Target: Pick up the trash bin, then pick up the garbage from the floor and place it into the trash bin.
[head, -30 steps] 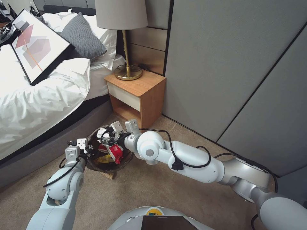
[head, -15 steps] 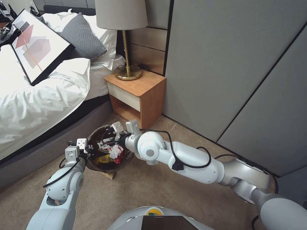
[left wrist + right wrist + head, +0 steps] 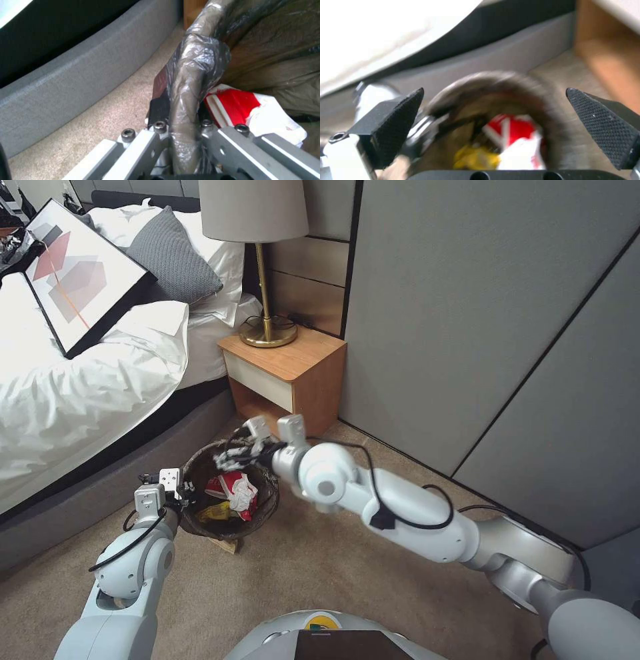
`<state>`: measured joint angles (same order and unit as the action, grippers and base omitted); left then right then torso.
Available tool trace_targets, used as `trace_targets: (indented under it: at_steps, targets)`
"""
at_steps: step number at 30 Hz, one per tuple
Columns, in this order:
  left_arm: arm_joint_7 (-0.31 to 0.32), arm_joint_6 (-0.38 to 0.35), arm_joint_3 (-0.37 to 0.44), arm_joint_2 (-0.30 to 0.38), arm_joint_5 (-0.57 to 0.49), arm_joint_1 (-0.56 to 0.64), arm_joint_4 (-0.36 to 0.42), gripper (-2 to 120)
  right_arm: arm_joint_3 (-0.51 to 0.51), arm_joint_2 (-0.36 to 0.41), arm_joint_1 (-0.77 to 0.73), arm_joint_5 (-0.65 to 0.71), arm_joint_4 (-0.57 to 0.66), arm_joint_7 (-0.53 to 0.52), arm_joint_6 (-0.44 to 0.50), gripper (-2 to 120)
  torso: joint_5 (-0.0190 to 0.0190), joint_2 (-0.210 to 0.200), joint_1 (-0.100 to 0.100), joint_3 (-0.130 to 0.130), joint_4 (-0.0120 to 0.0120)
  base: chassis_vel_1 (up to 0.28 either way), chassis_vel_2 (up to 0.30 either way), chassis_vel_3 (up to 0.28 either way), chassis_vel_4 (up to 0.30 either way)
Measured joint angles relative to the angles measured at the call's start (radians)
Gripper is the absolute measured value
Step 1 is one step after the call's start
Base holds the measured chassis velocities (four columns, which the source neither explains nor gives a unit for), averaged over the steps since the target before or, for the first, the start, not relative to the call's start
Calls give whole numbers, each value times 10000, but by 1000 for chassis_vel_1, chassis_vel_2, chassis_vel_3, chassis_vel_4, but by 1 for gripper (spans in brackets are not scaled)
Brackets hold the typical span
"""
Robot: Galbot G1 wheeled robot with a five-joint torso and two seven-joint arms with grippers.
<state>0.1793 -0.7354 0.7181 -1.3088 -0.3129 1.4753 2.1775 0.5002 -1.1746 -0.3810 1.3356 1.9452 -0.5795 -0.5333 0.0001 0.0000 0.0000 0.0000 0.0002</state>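
The trash bin [image 3: 261, 507], round with a dark brown bag over its rim, is by the bed's corner in the head view. My left gripper [image 3: 181, 488] is shut on its near-left rim; in the left wrist view the bagged rim [image 3: 193, 70] is pinched between the jaws of the left gripper [image 3: 181, 112]. Inside the bin lies garbage: a red and white wrapper [image 3: 235, 491] [image 3: 240, 105], a crumpled white scrap and a yellow wrapper [image 3: 213, 511] [image 3: 473, 157]. My right gripper [image 3: 241, 452] hovers over the far rim, open and empty, its pads [image 3: 400, 120] wide apart above the bin [image 3: 553, 120].
A wooden nightstand [image 3: 293, 380] with a brass lamp [image 3: 267, 330] stands just beyond the bin. The bed's grey base [image 3: 100, 493] runs along the left. Grey wall panels [image 3: 467, 327] close off the right. A flat brown piece [image 3: 223, 545] pokes out under the bin. Carpet [image 3: 300, 580] lies open in front.
My right gripper opened and dropped the crumpled white scrap into the bin, then lifted away toward the nightstand. The left gripper kept its hold on the rim.
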Motion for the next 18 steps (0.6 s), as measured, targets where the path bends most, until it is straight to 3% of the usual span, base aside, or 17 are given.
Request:
trace_targets:
  at_steps: [3, 8, 10, 11, 13, 17, 18]
  targets:
    - [21, 0, 23, -10, -113, 3, 139, 0, -1317, 1011, -493, -529, 562, 237, 163, 100, 2, 0, 0, 0, -2, 0, 0, 0, 0]
    - [33, 0, 22, -20, -241, 18, 268, 0, -2627, 1902, -1363, -1619, 1165, 743, 520, 100, 3, 0, 0, 0, -5, 0, 0, 0, 0]
    - [41, 0, 15, -21, -301, 52, 406, 0, -4049, 2286, -2399, -2829, 1563, 1257, 674, 100, 2, 0, 0, -1, -2, 0, 0, 0, 0]
    - [41, 0, 15, -21, -301, 52, 406, 0, -4049, 2286, -2399, -2829, 1563, 1257, 674, 100, 2, 0, 0, -1, -2, 0, 0, 0, 0]
    - [43, 0, -8, -20, -358, 120, 546, 0, -5650, 2515, -3964, -4225, 1933, 1866, 922, 100, 5, 0, 0, -1, -4, 0, 0, 0, 0]
    - [44, 0, -18, -30, -375, 153, 603, 0, -6634, 2403, -4914, -4977, 2118, 2107, 1119, 100, 2, 0, 0, -1, -5, 0, 0, 0, 0]
    - [58, 0, -23, -27, -422, 195, 680, 0, -7718, 2183, -5901, -5922, 2282, 2386, 1400, 100, 4, 0, 0, -1, -3, 0, 0, 0, 0]
